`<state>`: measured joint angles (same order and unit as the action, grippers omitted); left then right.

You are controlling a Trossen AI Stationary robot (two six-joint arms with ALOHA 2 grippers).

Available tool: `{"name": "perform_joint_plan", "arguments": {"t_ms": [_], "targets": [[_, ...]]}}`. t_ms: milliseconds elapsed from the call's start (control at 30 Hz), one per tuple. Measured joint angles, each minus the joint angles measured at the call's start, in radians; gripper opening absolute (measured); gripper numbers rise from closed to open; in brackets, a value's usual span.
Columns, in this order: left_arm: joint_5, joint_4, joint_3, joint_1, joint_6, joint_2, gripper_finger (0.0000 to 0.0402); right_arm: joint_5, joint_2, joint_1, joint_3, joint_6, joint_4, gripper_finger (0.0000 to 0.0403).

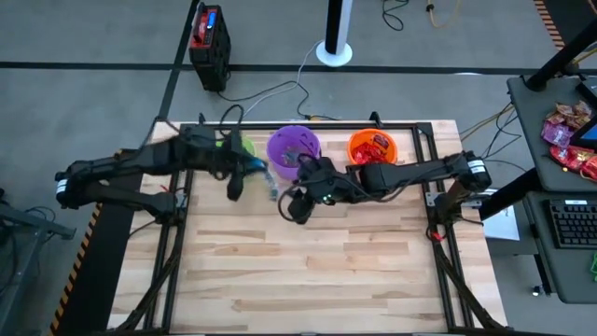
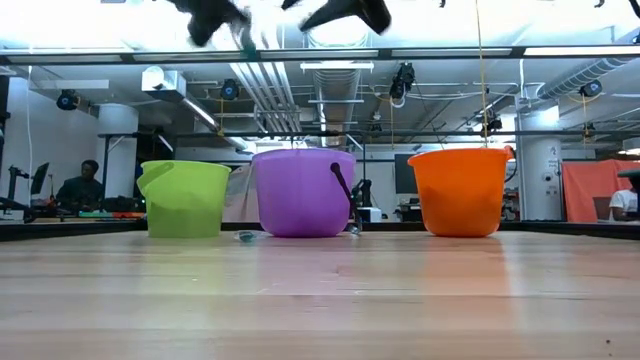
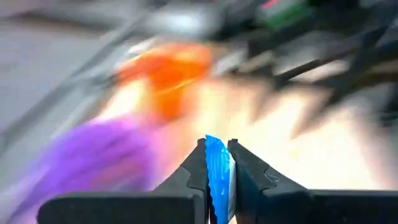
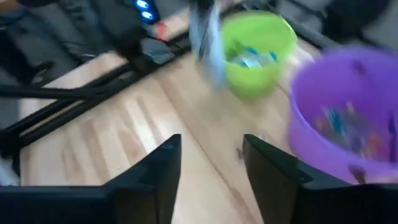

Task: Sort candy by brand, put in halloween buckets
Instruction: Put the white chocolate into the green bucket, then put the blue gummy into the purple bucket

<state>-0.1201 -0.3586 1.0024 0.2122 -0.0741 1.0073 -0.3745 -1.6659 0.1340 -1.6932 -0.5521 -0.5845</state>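
Three halloween buckets stand in a row at the table's far edge: lime green (image 2: 184,198), purple (image 2: 303,192) and orange (image 2: 460,190). The purple bucket (image 4: 348,118) and the green one (image 4: 256,53) hold candy, and red wrappers show in the orange one (image 1: 373,146). My left gripper (image 3: 217,146) hangs high in front of the green bucket, shut on a blue-wrapped candy (image 3: 217,177). My right gripper (image 4: 211,165) is open with nothing between its fingers, in front of the purple bucket (image 1: 294,149). A small candy (image 2: 245,236) lies on the table between the green and purple buckets. My left gripper pinches the blue candy's flat sides (image 3: 216,163) between its two fingers. The wrapper stands on edge in the narrow gap and runs back along the fingers. The fingers come from the table's left, slanting slightly down. The candy is lifted clear of the table.
The wooden table (image 1: 317,271) has free room in front of the buckets. A blurred pale-blue streak (image 4: 208,43) shows before the green bucket in the right wrist view; what it is I cannot tell. People sit in the room behind the table (image 2: 85,185).
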Motion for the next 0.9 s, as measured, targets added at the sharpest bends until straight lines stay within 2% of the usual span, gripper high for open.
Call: {"name": "perform_joint_plan", "arguments": {"t_ms": [133, 167, 200, 267, 300, 367, 500, 667, 900], "targets": [[0.503, -0.416, 0.111, 0.067, 0.102, 0.035, 0.0025, -0.003, 0.001, -0.01, 0.0, -0.1, -0.047, 0.0192], [0.566, -0.492, 0.121, 0.095, 0.123, 0.05, 0.0026, -0.002, 0.001, -0.009, 0.0, -0.103, -0.042, 0.0197], [0.577, -0.546, 0.125, 0.134, 0.146, 0.062, 0.0026, -0.002, 0.001, -0.008, 0.0, -0.103, -0.035, 0.0201], [0.49, -0.594, 0.118, 0.229, 0.184, 0.085, 0.0022, -0.001, 0.001, -0.008, 0.0, -0.103, -0.025, 0.0205], [0.414, -0.592, 0.103, 0.275, 0.202, 0.099, 0.0019, -0.001, 0.001, -0.006, 0.0, -0.103, -0.024, 0.0206], [0.326, -0.569, 0.064, 0.359, 0.231, 0.133, 0.0018, -0.001, 0.001, -0.003, 0.0, -0.103, -0.024, 0.0207], [0.31, -0.559, 0.038, 0.465, 0.249, 0.211, 0.0037, 0.007, 0.001, -0.001, 0.0, -0.119, -0.025, 0.0207], [0.196, -0.578, 0.041, 0.502, 0.261, 0.275, 0.0097, 0.008, 0.001, -0.001, 0.001, -0.189, -0.035, 0.0208], [0.194, -0.584, 0.074, 0.502, 0.226, 0.285, 0.017, 0.031, -0.07, -0.006, 0.001, -0.298, -0.012, 0.0208]]}}
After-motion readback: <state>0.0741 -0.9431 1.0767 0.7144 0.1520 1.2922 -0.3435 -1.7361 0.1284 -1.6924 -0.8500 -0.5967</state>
